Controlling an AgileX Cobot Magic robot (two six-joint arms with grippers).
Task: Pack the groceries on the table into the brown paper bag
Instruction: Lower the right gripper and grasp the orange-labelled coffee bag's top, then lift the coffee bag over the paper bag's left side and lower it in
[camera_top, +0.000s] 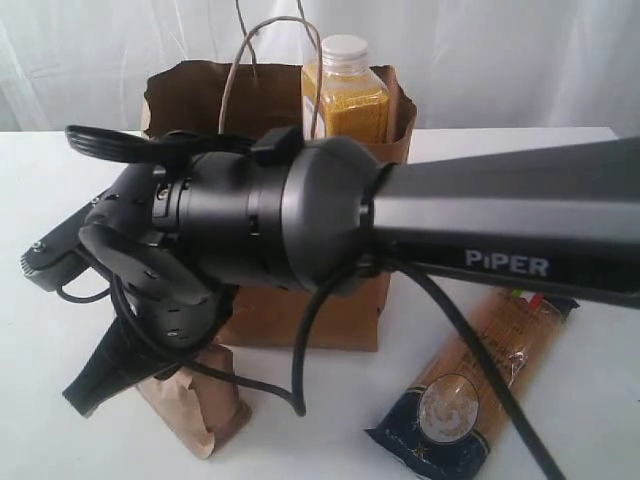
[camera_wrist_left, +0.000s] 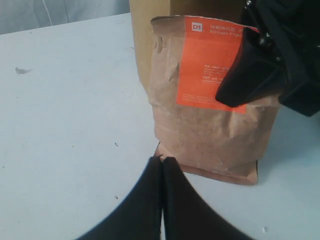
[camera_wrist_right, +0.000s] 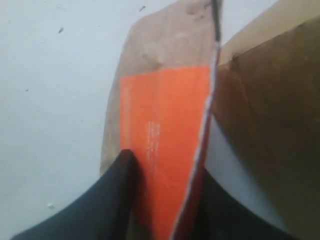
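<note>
The small kraft pouch with its orange label (camera_top: 195, 405) (camera_wrist_left: 200, 130) (camera_wrist_right: 165, 115) stands on the white table (camera_top: 40, 360) just in front of the tall brown paper bag (camera_top: 340, 310) (camera_wrist_left: 150, 30) (camera_wrist_right: 270, 110). My right gripper (camera_top: 140, 375) (camera_wrist_right: 170, 200) is closing on the pouch's upper part, with a finger on each side of the label. My left gripper (camera_wrist_left: 162, 159) is shut and empty, its tips well clear of the pouch. A white-capped bottle of yellow grains stands inside the bag. The long pasta packet (camera_top: 475, 385) lies on the table.
The right arm (camera_top: 480, 220) stretches across the exterior view from the right and hides much of the bag's front. A black cable (camera_top: 300, 350) hangs below it. The bag's loop handles (camera_top: 270, 40) stick up. Bare white tabletop (camera_wrist_left: 65, 125) lies left of the pouch.
</note>
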